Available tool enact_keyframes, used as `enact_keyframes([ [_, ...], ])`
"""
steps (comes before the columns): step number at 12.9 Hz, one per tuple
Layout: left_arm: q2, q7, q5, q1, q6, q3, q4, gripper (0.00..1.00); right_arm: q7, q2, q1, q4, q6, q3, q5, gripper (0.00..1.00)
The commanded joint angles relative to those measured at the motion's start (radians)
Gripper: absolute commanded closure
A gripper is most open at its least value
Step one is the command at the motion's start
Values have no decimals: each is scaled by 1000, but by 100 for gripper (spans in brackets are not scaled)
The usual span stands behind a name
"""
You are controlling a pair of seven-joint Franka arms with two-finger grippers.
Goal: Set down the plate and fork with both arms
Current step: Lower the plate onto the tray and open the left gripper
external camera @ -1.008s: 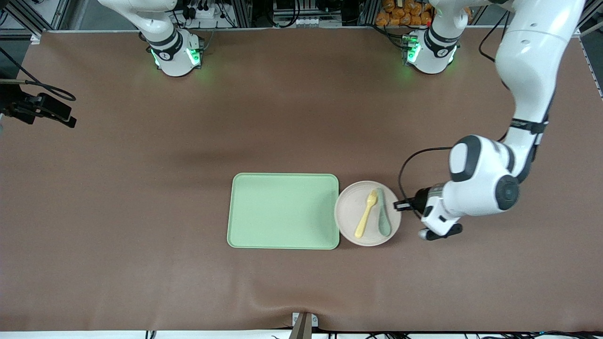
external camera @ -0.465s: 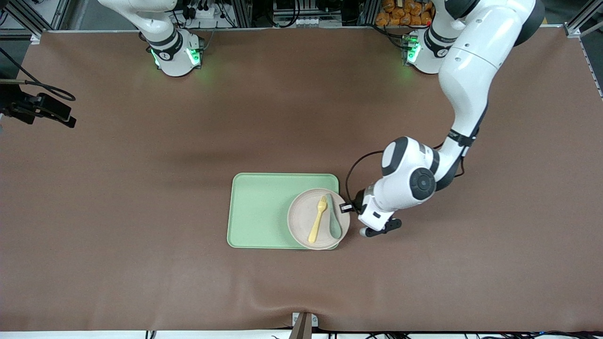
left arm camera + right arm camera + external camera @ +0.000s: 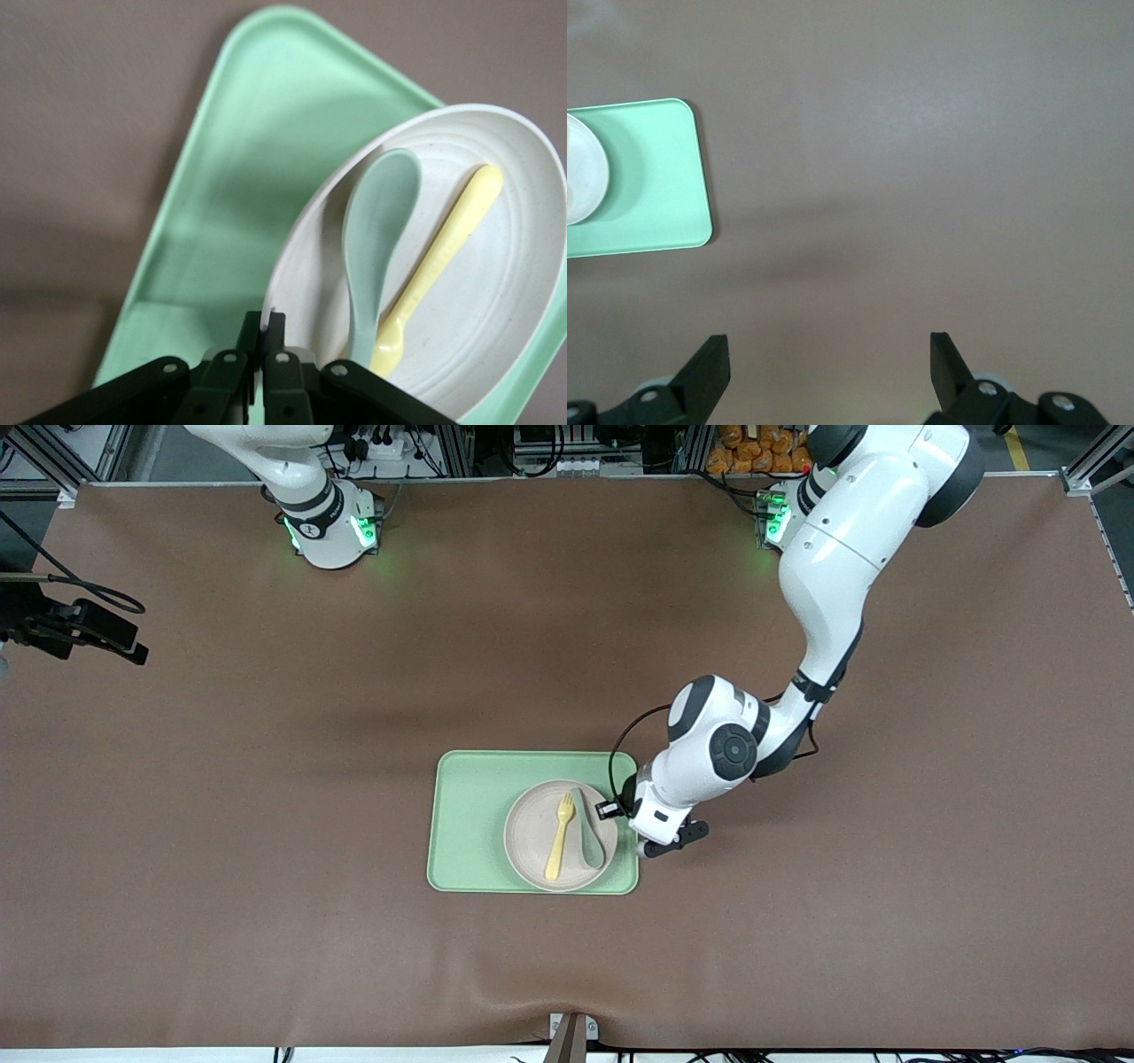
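Table brown, bearing green tray.

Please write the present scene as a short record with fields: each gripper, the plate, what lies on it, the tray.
left gripper: shut on the plate's rim, at the tray's end toward the left arm
right gripper: open, waiting above bare table
plate: over the tray; resting or lifted cannot be told
fork: lying on the plate
spoon: teal, on the plate beside the fork
tray: light green, on the brown table
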Motion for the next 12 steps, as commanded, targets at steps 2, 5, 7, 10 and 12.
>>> enact_keyframes([
  [2, 6, -24, -4, -30, 8, 16, 21, 100, -8, -4, -19, 1, -4, 9, 21, 0],
  [5, 11, -48, -5, -43, 8, 27, 21, 32, -8, -2, -19, -1, -6, 9, 21, 0],
  [7, -15, -71, 5, -41, -6, 36, 19, 0, -8, -2, -15, -3, -6, 9, 21, 0],
  [10, -95, -67, 135, -24, -110, 56, 24, 0, -8, 6, -11, 1, -6, 11, 28, 0],
  [12, -167, -62, 211, 29, -169, 56, 25, 0, -7, 10, -2, 5, 4, 14, 48, 0],
])
